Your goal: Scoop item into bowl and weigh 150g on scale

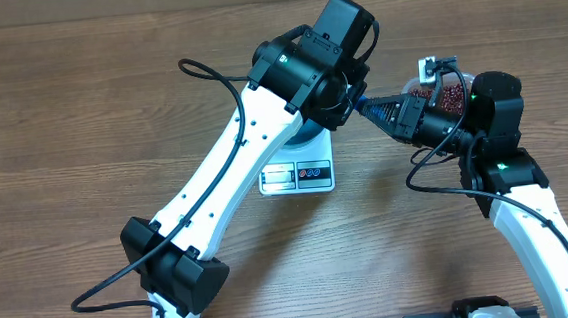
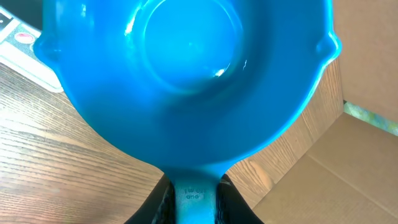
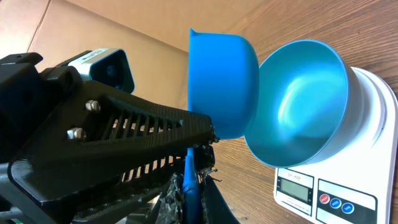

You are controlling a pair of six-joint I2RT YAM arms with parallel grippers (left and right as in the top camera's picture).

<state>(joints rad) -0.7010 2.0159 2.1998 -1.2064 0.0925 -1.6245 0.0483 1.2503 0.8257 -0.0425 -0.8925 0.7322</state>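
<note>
Blue and empty, the scoop [image 3: 221, 81] hangs between both arms, left gripper [image 2: 194, 194] clamped on its handle and right gripper [image 3: 189, 193] closed on the handle's end, likely a handover toward the beans [image 1: 450, 95] at the right, while the bowl [image 3: 305, 106] waits on the scale [image 3: 376, 137].

Brown wood-grain table [image 1: 60, 114], small blue handled scoop [image 3: 224, 81], clear plastic tub [image 1: 459, 77] toward the table's right, tan cardboard [image 2: 348, 168] behind

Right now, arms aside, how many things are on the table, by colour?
Blue: 1, the bowl
White: 1, the scale
Red-brown: 1, the heap of beans
Total: 3
</note>
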